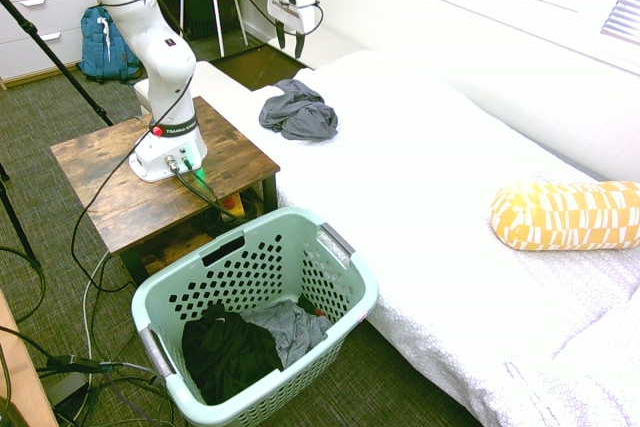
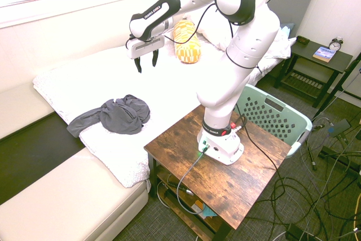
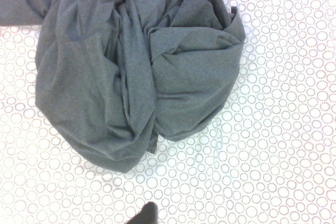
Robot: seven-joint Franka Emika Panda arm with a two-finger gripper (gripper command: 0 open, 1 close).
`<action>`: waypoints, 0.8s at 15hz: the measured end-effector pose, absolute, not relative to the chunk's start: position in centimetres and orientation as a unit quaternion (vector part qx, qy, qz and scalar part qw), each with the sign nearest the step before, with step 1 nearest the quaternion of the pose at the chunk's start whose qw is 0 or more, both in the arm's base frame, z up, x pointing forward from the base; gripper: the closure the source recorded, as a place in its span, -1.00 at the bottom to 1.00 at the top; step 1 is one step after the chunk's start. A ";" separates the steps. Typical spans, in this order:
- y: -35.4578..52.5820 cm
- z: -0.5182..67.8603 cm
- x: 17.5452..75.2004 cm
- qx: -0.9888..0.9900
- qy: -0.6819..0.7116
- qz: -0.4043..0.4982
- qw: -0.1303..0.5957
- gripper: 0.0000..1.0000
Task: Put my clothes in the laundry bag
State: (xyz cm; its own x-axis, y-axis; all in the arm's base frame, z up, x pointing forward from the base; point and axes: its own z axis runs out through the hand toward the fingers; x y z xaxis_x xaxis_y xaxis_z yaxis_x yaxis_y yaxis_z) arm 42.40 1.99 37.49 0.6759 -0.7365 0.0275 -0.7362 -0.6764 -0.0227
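While your pincer (image 2: pixel 146 60) hangs spread and empty above it, the clothes (image 1: pixel 298 112) lie bunched on the bed (image 1: pixel 420 187): light, limp, slack; pinch the thick central fold.

We see a glossy white arm (image 2: pixel 242 66) with rounded joints, black caps, a black base ring, and a white gripper (image 2: pixel 146 61) with black fingers (image 2: pixel 137 64).
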 end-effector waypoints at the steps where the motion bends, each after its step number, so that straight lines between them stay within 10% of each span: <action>1: 2.0 37.5 42.5 -0.916 0.401 -0.017 0.006 -1.00; 12: 16.0 25.0 55.6 -0.949 0.315 0.019 -0.016 -1.00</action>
